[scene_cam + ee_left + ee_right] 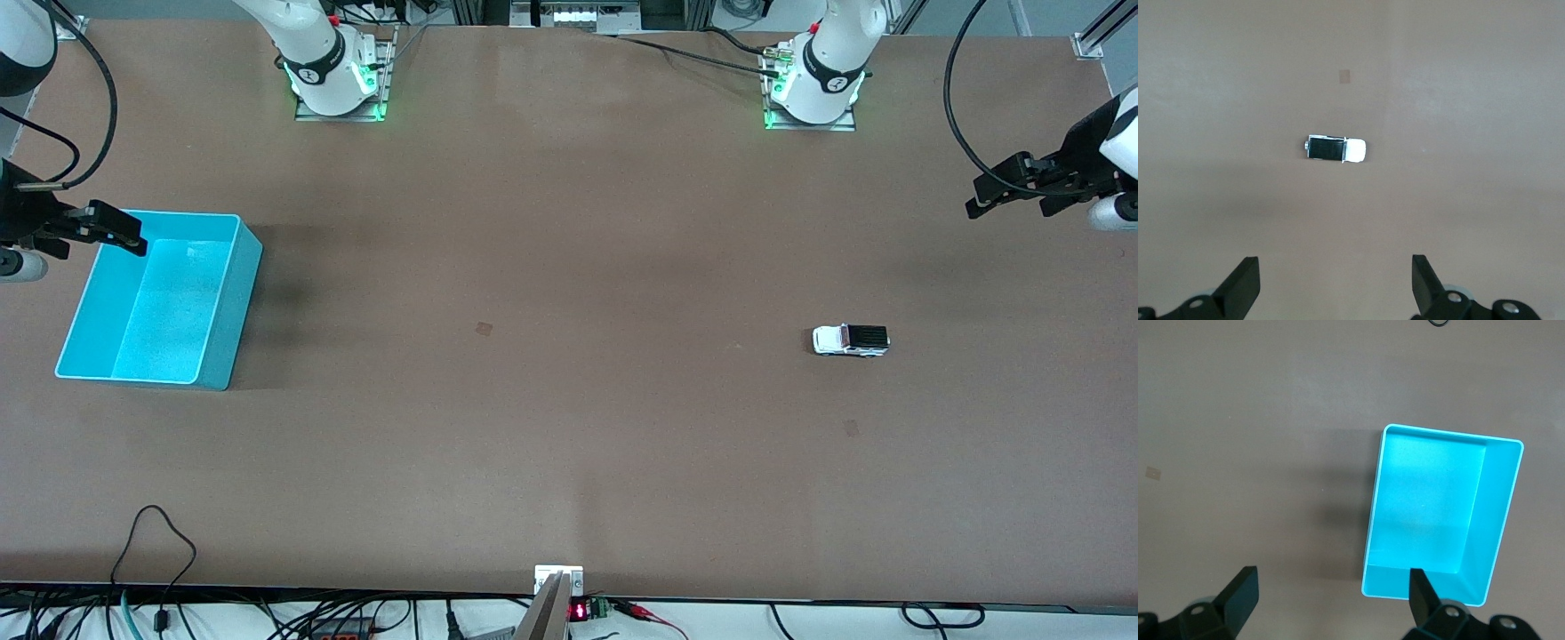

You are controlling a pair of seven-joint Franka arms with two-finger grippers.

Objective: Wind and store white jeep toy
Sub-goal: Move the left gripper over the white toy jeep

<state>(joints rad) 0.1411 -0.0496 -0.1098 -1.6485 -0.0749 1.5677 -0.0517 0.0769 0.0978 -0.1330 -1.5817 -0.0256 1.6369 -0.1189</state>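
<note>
The white jeep toy [851, 340] [1335, 149], with its black roof panel, stands on its wheels on the brown table toward the left arm's end. My left gripper [1012, 193] [1336, 283] hangs open high over that end of the table, well apart from the jeep, nothing between its fingers. My right gripper [108, 229] [1332, 600] is open too, hovering over the corner of the turquoise bin [227, 298] [1381, 480], which is empty.
The bin sits at the right arm's end of the table. Both arm bases [340, 84] [811, 93] stand along the table's back edge. Cables [160, 533] lie at the front edge nearest the camera.
</note>
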